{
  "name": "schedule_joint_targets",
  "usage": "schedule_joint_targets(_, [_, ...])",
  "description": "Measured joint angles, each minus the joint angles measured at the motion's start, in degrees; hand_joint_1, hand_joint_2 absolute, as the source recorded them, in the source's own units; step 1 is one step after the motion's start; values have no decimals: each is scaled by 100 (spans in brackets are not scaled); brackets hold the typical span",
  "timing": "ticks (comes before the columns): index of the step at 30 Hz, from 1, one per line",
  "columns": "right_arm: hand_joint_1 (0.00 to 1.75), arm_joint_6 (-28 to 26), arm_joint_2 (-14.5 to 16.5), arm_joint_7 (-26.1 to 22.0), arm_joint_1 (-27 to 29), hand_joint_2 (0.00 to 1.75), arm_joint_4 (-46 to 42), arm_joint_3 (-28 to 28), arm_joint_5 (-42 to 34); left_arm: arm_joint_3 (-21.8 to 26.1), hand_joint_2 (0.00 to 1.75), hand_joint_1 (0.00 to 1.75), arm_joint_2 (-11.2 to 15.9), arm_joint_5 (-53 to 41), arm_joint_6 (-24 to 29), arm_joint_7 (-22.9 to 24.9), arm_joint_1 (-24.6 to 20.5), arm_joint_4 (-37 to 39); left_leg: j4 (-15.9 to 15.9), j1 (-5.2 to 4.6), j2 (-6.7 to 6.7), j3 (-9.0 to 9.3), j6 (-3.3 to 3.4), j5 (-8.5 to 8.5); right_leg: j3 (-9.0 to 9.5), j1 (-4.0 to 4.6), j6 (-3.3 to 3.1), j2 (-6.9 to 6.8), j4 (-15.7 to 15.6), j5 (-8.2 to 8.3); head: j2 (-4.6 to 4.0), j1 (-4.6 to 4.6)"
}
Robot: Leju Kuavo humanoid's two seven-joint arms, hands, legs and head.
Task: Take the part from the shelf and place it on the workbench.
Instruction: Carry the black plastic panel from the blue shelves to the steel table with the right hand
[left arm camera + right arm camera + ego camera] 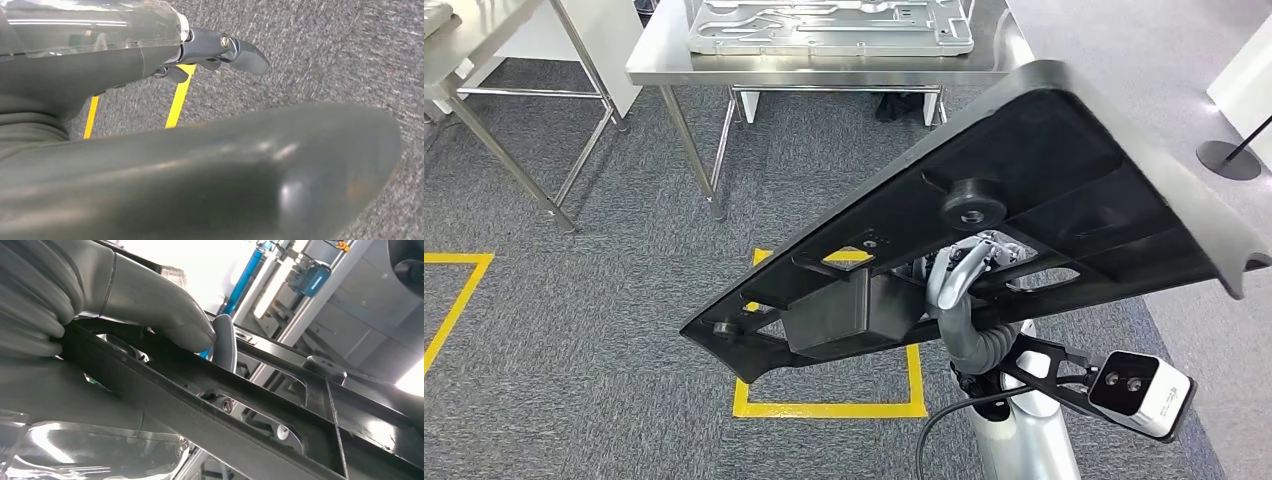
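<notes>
Fingers [165,315] of the right hand [964,275] are gripping the black part [1044,170] (tilted, underside showing) above grey carpet [604,300]; left hand's fingers [240,52] are hanging loosely spread.

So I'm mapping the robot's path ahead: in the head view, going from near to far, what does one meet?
Right hand gripping the black part → yellow floor square on the carpet → steel workbench bearing a grey metal panel.
</notes>
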Motion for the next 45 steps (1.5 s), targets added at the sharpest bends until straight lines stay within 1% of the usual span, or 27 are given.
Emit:
schedule_joint_targets(2, [171, 4, 3, 1, 2, 175, -8, -1, -5, 0, 0, 0, 8, -1, -7, -8, 3, 0, 528, 14, -31, -231, -33, -274, 61, -17, -62, 9, -43, -5, 0, -1])
schedule_joint_targets(4, [171, 16, 5, 1, 20, 175, -9, -1, -9, 0, 0, 0, 10, -2, -15, -24, 13, 0, 1314, 18, -44, -644, -58, -594, 85, -6, -94, 24, -36, -32, 0, -1])
schedule_joint_targets(5, [171, 22, 5, 2, 31, 175, -8, -1, -9, 0, 0, 0, 13, -2, -16, -32, 19, 0, 1563, 19, -44, -799, -68, -639, 98, 0, -97, 37, -30, -49, 0, -1])
schedule_joint_targets(6, [171, 28, 5, 2, 38, 175, -8, -1, -7, 0, 0, 0, 13, -2, -18, -38, 23, 0, 1600, 20, -44, -856, -71, -567, 116, 1, -92, 53, -20, -71, 0, -1])
schedule_joint_targets(7, [171, 31, 5, 1, 42, 175, -8, -1, -5, 0, 0, 0, 13, -3, -20, -41, 26, 0, 1402, 22, -44, -795, -68, -381, 144, 0, -80, 69, -9, -99, 0, -1])
schedule_joint_targets(8, [171, 31, 5, 1, 42, 175, -8, -1, -2, 0, 0, 0, 17, -5, -22, -43, 28, 0, 1013, 25, -45, -634, -59, -125, 183, -2, -65, 82, 3, -134, 0, -1])
schedule_joint_targets(10, [171, 30, 7, 1, 39, 175, -9, -2, 4, 0, 0, 0, 25, -13, -29, -45, 24, 0, 268, 16, -58, -288, -10, 180, 240, 10, -16, 102, 29, -204, 0, 0])
schedule_joint_targets(12, [171, 30, 9, 1, 37, 175, -9, -5, 9, 0, 0, 0, 30, -18, -34, -46, 19, 0, -1, -4, -72, -166, 60, 182, 248, 28, 49, 112, 47, -234, 0, 1])
schedule_joint_targets(15, [171, 30, 9, 1, 35, 175, -13, -16, 15, 0, 0, 0, 30, -20, -36, -47, 23, 0, -54, 3, -73, -119, 170, 164, 228, 21, 143, 104, 138, -272, 0, 0])
schedule_joint_targets(17, [171, 30, 9, 0, 28, 175, -19, -27, 15, 0, 0, 0, 29, -23, -37, -47, 17, 0, -78, 18, -69, -59, 231, 146, 9, 0, 205, 83, 561, -470, 0, 0])
schedule_joint_targets(19, [171, 30, 8, 0, 36, 175, -23, -41, 15, 0, 0, 0, 31, -28, -38, -47, 13, 0, -78, 12, -65, -26, 261, 106, -445, -18, 247, 71, 1318, -757, 0, 1])
schedule_joint_targets(20, [171, 30, 7, 0, 44, 175, -23, -47, 15, 0, 0, 0, 31, -32, -38, -47, 14, 0, -78, 10, -63, -5, 264, 83, -655, -23, 255, 67, 1615, -828, 0, 1])
schedule_joint_targets(21, [171, 30, 5, 1, 50, 175, -23, -51, 16, 0, 0, 0, 32, -36, -39, -47, 17, 0, -77, 8, -64, 24, 261, 56, -779, -24, 254, 62, 1729, -794, 0, 2])
schedule_joint_targets(22, [171, 30, 5, 1, 52, 175, -24, -54, 16, 0, 0, 0, 32, -42, -42, -47, 18, 0, -77, 6, -67, 68, 254, 25, -785, -23, 240, 56, 1611, -636, 0, 2])
schedule_joint_targets(24, [171, 29, 5, 1, 46, 175, -25, -55, 16, 0, 0, 0, 29, -54, -49, -47, 19, 0, -82, 3, -71, 168, 231, -48, -526, -5, 176, 37, 863, -124, 0, 2])
schedule_joint_targets(26, [171, 25, 5, 1, 34, 175, -26, -58, 15, 0, 0, 0, 15, -61, -54, -46, 13, 0, -95, -4, -68, 225, 185, -106, -302, 46, 84, 2, 248, 89, 0, 2])
schedule_joint_targets(28, [171, 22, 4, 1, 29, 175, -29, -65, 14, 0, 0, 0, 6, -64, -55, -43, 12, 0, -91, -12, -52, 264, 114, -113, -258, 83, 9, -8, 96, 61, 0, 2])
schedule_joint_targets(31, [171, 22, 7, 0, 22, 175, -43, -75, 8, 0, 0, 0, 13, -68, -54, -39, -1, 0, 101, -15, -43, 248, 42, -183, -110, 38, -71, 10, 11, 94, 0, 2])
schedule_joint_targets(33, [171, 22, 9, 0, 9, 175, -49, -78, -3, 0, 0, 0, 18, -70, -52, -37, -10, 0, 687, -4, -52, -50, 11, -400, -17, 24, -111, 9, -18, 68, 0, 0])
schedule_joint_targets(35, [171, 27, 9, 1, 13, 175, -49, -80, -34, 0, 0, 0, 25, -69, -49, -35, 2, 0, 1371, 0, -55, -502, -27, -671, 31, 31, -132, 35, -15, 21, 0, -1])
schedule_joint_targets(36, [171, 37, 9, 2, 17, 175, -49, -84, -65, 0, 0, 0, 30, -70, -48, -34, 10, 0, 1520, 1, -55, -654, -41, -701, 57, 33, -129, 67, -12, -9, 0, -1])
schedule_joint_targets(37, [171, 57, 9, 1, 20, 175, -49, -90, -106, 0, 0, 0, 31, -74, -48, -34, 15, 0, 1457, 2, -58, -704, -48, -599, 90, 33, -119, 105, -8, -39, 0, -1])
schedule_joint_targets(38, [171, 86, 9, 1, 22, 175, -50, -100, -152, 0, 0, 0, 33, -78, -49, -34, 17, 0, 1184, 6, -70, -646, -55, -367, 132, 32, -106, 148, -3, -72, 0, -1])
schedule_joint_targets(39, [171, 116, 9, 1, 22, 175, -50, -112, -193, 0, 0, 0, 36, -81, -51, -34, 21, 0, 779, 14, -121, -521, -52, -77, 173, 31, -92, 184, 1, -105, 0, -1])
schedule_joint_targets(40, [171, 148, 9, 1, 21, 175, -50, -127, -231, -1, 0, 0, 38, -84, -52, -33, 25, 0, 409, 21, -211, -399, -37, 107, 202, 33, -77, 219, 10, -129, 0, 0])
schedule_joint_targets(42, [171, 202, 10, 1, 24, 175, -51, -161, -285, -1, 0, 0, 44, -86, -54, -31, 35, 0, 5, 19, -357, -259, 22, 232, 192, 29, -25, 311, 31, -163, 0, 0])
schedule_joint_targets(45, [171, 250, 11, 1, 45, 175, -59, -213, -324, 0, 0, 0, 56, -86, -54, -26, 36, 0, -37, 21, -302, -215, 125, 254, 162, 19, 74, 424, 59, -202, 0, 1])
